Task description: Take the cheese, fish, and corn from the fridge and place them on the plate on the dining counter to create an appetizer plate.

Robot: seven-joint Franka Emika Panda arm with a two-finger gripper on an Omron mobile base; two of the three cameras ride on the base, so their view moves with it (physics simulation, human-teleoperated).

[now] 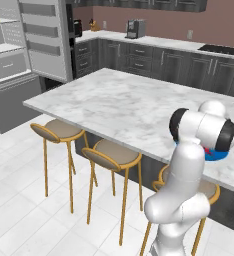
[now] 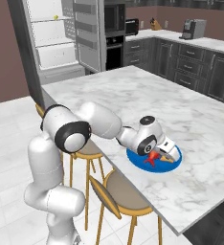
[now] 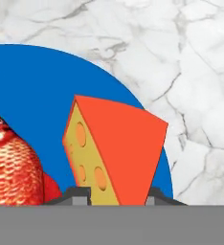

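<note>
Gripper point(image 3: 115, 200) clamped on cheese point(image 3: 115, 150), wedge held between fingertips point(image 3: 78, 195) low over plate point(image 3: 42, 86), presumably for release there. Fish point(image 3: 11, 160) already on plate just beside wedge. Plate near edge of dining counter point(image 2: 133, 95). Corn point(image 2: 56, 17) apparently on shelf in open fridge point(image 2: 51, 43), well apart.

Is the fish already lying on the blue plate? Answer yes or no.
Yes. In the hand view the fish lies on the plate beside the cheese, which sits between the tips of the gripper.
</note>
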